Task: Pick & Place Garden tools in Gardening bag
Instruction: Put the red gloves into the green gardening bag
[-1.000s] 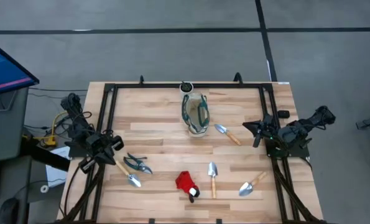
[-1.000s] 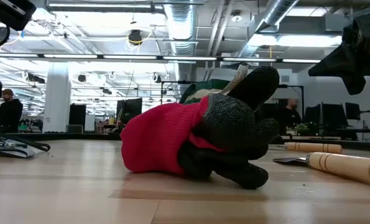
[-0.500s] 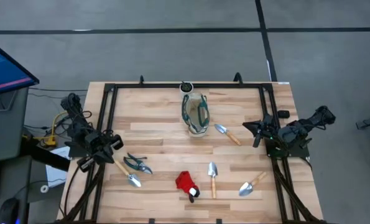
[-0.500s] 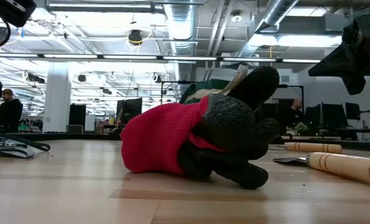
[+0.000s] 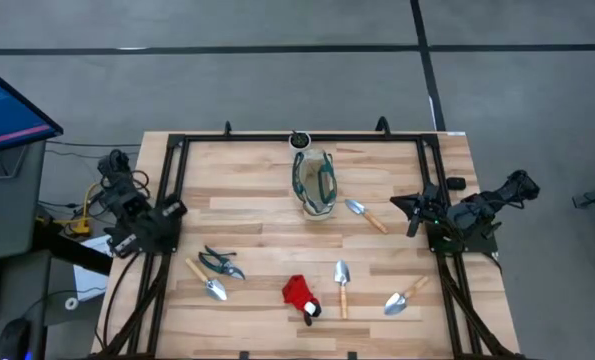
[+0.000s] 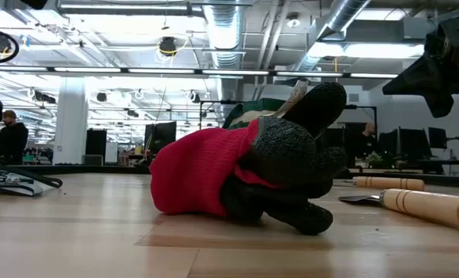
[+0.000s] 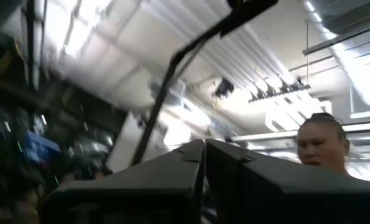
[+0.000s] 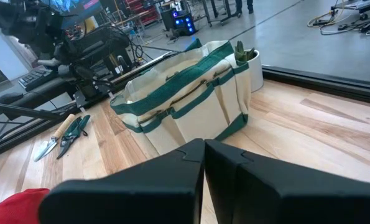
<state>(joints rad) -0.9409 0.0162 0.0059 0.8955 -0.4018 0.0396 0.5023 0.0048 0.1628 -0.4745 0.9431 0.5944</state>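
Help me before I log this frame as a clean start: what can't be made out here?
- Inside of the gardening bag: too small in the high view; its wall hides it in the right wrist view.
- Low view: the glove blocks most of the table behind it.
- Left wrist view: points upward and is blurred, so no table or tools show.

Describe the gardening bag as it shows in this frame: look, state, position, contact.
The bag is a small cream fabric tote with dark green trim, outer pockets and green loop handles. It stands upright and open-topped at the table's far middle. A small white pot with a green plant sits right behind it; whether they touch is unclear. One trowel lies just beside it, apart. No tool shows inside from above. Neither gripper touches it; the right arm waits at the table's right side, while the left arm moves at the left edge.
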